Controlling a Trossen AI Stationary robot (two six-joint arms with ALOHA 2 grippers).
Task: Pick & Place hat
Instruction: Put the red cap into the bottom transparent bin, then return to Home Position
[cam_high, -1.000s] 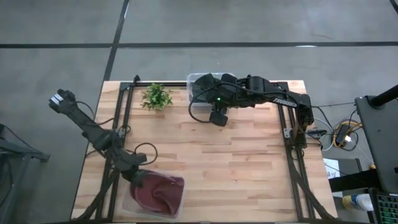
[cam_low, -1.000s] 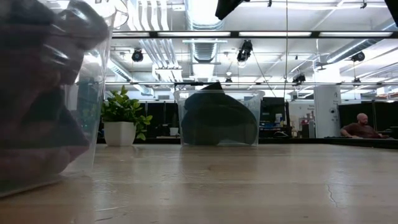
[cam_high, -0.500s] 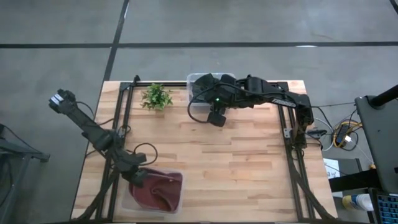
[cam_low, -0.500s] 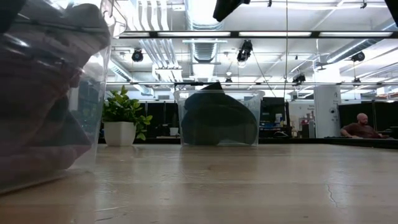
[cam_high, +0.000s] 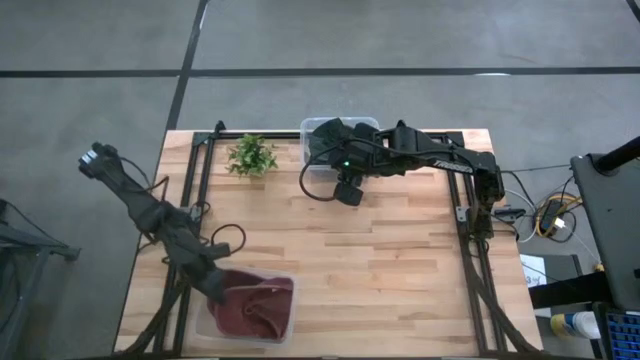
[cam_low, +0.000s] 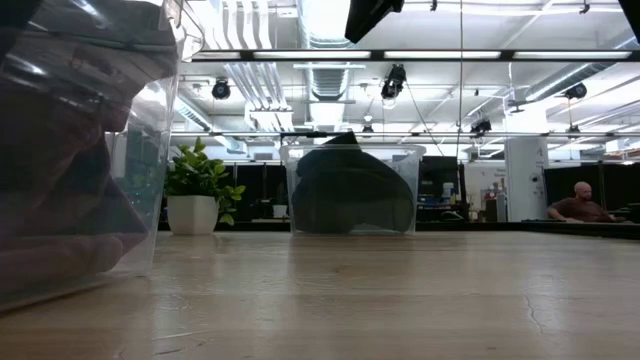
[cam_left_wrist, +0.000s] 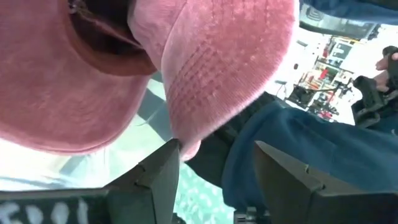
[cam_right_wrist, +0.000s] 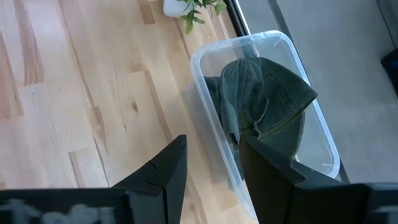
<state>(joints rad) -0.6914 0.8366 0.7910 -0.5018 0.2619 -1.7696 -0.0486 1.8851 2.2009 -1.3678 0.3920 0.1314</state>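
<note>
Since the frame a second back, your left arm has pulled up over the lower-left bin: the left end effector (cam_high: 213, 291) now sits higher but still over the bin's left side, and the arm's elbow has swung toward the upper left of the high view. The pink hat (cam_high: 252, 306) lies more spread out in the near bin (cam_high: 287, 318) than before. In the low view the dark mass that filled the top of that bin at the left edge has thinned out. Your right arm has barely shifted; its right end effector (cam_high: 347, 191) hangs just below the far bin (cam_high: 311, 170) at the top centre of the high view.

Count what you have: two hats, two clear bins, one potted plant (cam_high: 251, 155), two arms on one wooden worktop (cam_high: 390, 270). The pink hat rests in the lower-left bin. The dark green hat (cam_right_wrist: 264, 106) sits in the far bin, peaked up against its wall in the low view.

Your left wrist view shows the fingers parted with the pink hat's brim just ahead of them, not clamped. Your right wrist view shows the fingers spread apart and holding nothing, above the worktop beside the far bin.

A person (cam_low: 580, 204) sits at the far right of the low view, well behind the worktop.
</note>
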